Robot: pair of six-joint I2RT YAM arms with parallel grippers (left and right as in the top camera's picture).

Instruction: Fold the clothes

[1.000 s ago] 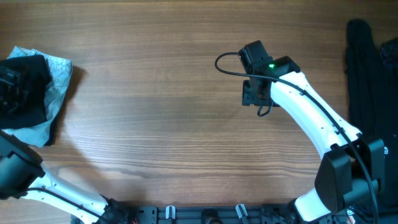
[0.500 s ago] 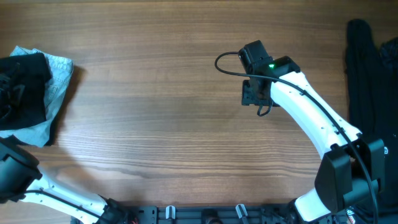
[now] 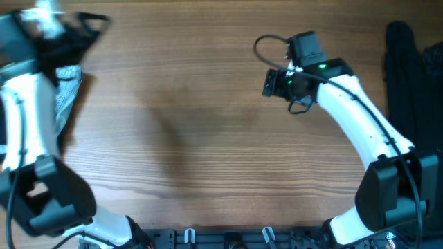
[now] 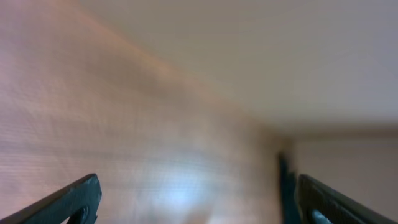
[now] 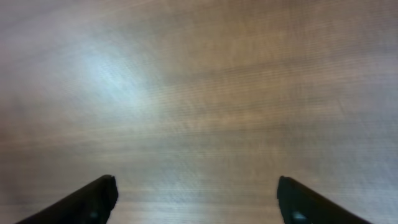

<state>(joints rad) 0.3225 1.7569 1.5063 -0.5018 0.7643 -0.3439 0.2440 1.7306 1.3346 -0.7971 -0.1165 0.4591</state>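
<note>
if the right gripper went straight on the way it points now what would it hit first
Probably the wooden table. The right gripper is open, and its wrist view shows only wood ahead. From overhead it points left over bare tabletop, so how soon it would touch is unclear.

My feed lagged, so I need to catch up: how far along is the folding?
Looks done: one garment sits bundled at the left edge, mostly hidden by the left arm. In hand: nothing; left gripper and right gripper are open and empty above the table. Left: the black clothes at the right edge.
</note>
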